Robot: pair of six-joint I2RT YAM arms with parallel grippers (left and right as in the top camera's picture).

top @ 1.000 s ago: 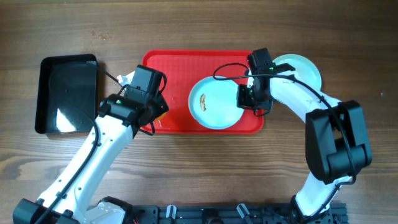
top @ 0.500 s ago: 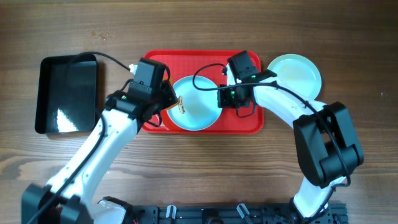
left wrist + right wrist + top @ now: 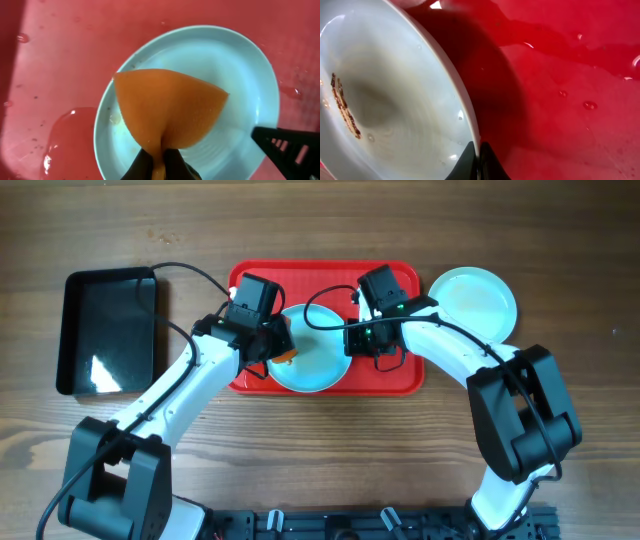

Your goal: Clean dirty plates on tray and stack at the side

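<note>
Between the fingertips of my right gripper (image 3: 476, 162), pinched shut on a thin rim, a pale plate (image 3: 395, 85) sits over the red tray (image 3: 560, 75). Its held edge looks raised, to judge by the dark shadow beneath it. A brown smear (image 3: 342, 102) streaks the bowl on the side farthest from those jaws. Across the plate, my left gripper (image 3: 160, 162) is clamped on an orange sponge (image 3: 167, 107), which fans out ahead of its jaws over the plate's middle. Whether it presses on the glaze or hangs just above, I cannot tell. A puddle (image 3: 70, 140) glistens on the tray just to the left of my left jaws, and droplets (image 3: 590, 105) bead the red plastic to the right of my right ones. Out behind my right gripper, off the tray, a second plate (image 3: 472, 298) lies on the wooden table (image 3: 300, 460). A black bin (image 3: 108, 330) stands well apart on the outer side of my left. No third plate shows on its own.

The hazard, as I judge it, is the hold: a narrow bite on a rim beaded with water. If the sponge bears down far from my right jaws, the plate may lever out of them and slap onto the wet tray, or skid. Scrubbing toward those jaws could also knock sponge against finger. And with the smear hidden from my left wrist view, perhaps under the sponge, a stroke could miss it.
</note>
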